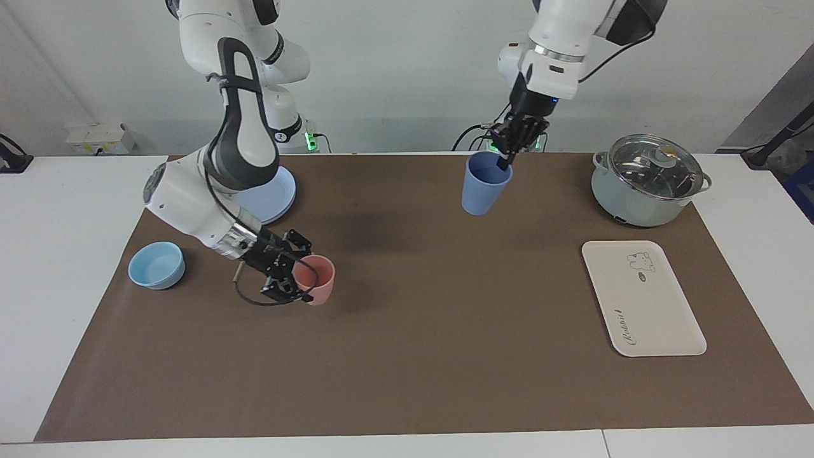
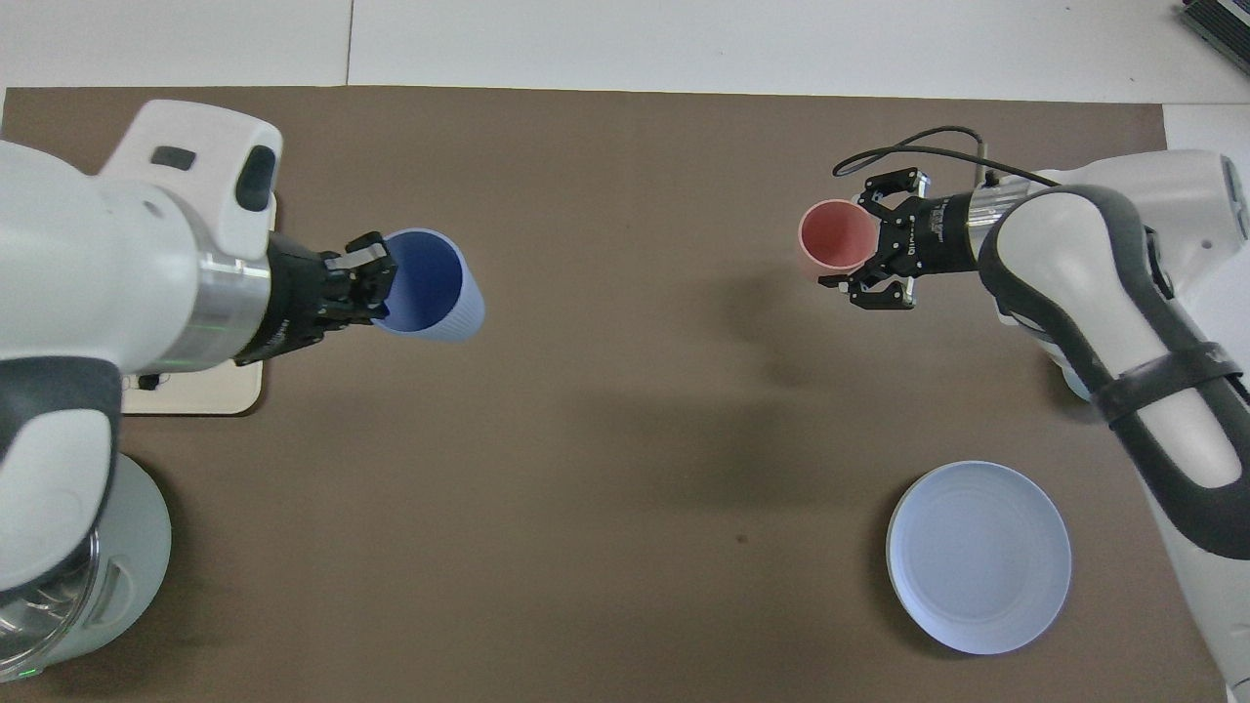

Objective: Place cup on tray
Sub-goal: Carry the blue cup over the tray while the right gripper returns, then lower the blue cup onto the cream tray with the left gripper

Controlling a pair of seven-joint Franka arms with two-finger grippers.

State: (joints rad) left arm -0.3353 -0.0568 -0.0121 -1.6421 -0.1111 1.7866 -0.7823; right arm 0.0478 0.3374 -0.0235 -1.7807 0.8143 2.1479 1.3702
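Two tools: both busy.
Left tool (image 1: pixel 507 154): pinches the cup (image 1: pixel 485 183) by its rim, raised above the tabletop (image 1: pixel 445 331).
Right tool (image 1: pixel 289 280): spread around the pink cup (image 1: pixel 316 280).
Tray (image 1: pixel 642 298): bare.

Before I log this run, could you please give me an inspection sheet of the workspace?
Surface: brown mat over a white table.
Job's things: blue cup held in the air by its rim; pink cup held in the air too; tray bare, toward the left arm's end.
Clutter: light-blue bowl, round plate, lidded pot.
Grippers: left claw shut on the blue cup's rim; right claw shut around the pink cup.
Cables: black cable looping at the right wrist.
Surroundings: white wall, sockets; black stands at the table's far corners.
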